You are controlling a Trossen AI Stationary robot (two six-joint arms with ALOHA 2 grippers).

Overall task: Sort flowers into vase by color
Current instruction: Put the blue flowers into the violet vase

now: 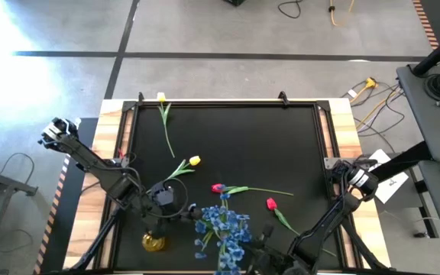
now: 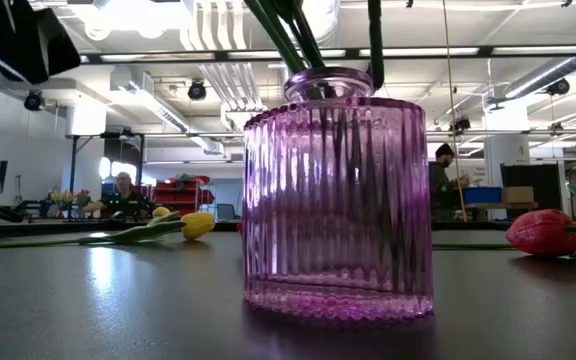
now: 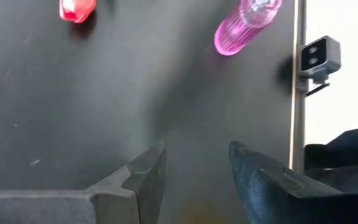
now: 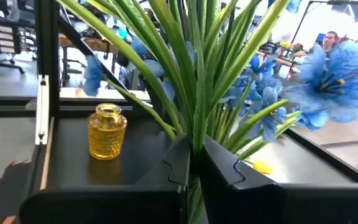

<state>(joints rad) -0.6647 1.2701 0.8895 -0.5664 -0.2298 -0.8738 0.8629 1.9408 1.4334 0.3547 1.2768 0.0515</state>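
Right tool: your fingers are pressed together on the green stems of the blue flower spray, which rises straight out of the grip and spreads its blossoms ahead of the tool and to both sides. In the high view this tool sits at the near edge of the black surface.

Left tool: your fingers stand apart with bare surface between them and nothing in the grip. In the high view it hangs over the near left part of the surface.

Items, placed from your tools:
- Yellow glass vase: ahead of the right tool, beside the spray's stems; in the high view just below the left tool.
- Purple ribbed vase: well ahead of the left tool, green stems standing in its neck.
- Red tulip: lying flat between the two tools, just beyond the blue spray.
- Second red tulip: lying just beyond the right tool.
- Yellow tulip: lying just beyond the left tool.
- Second yellow tulip: at the far edge, well apart from both tools.
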